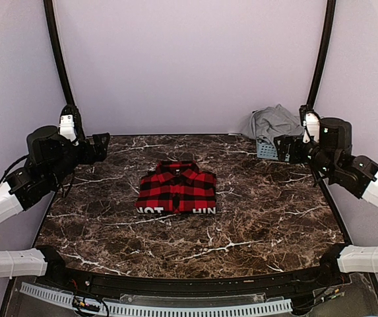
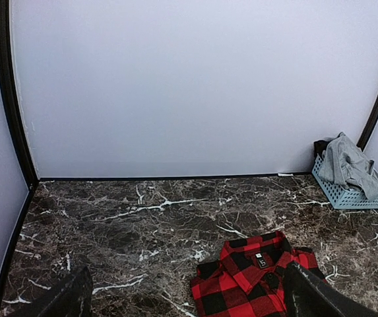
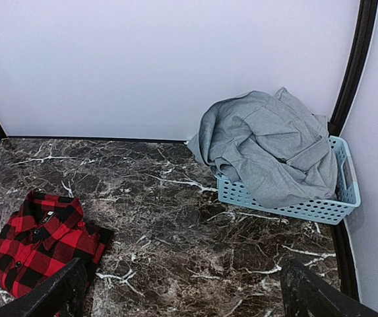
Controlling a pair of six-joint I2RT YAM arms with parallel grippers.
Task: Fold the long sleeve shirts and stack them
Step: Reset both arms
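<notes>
A folded red-and-black checked long sleeve shirt [image 1: 177, 189] with white letters along its near edge lies flat mid-table; its collar shows in the left wrist view [image 2: 258, 281] and its right side in the right wrist view [image 3: 37, 244]. A second long sleeve shirt, plain grey [image 1: 274, 122] [image 2: 347, 162] [image 3: 268, 145], sits crumpled in the basket. My left gripper [image 1: 99, 146] [image 2: 192, 294] hovers open over the table's far left, holding nothing. My right gripper [image 1: 282, 148] [image 3: 185, 290] hangs open and holds nothing, just in front of the basket.
The pale blue slatted basket [image 1: 266, 150] [image 2: 347, 197] [image 3: 294, 206] stands in the far right corner against the wall. Black frame posts [image 1: 60, 66] rise at both back corners. The dark marble table [image 1: 254, 218] has a black rim along its near edge.
</notes>
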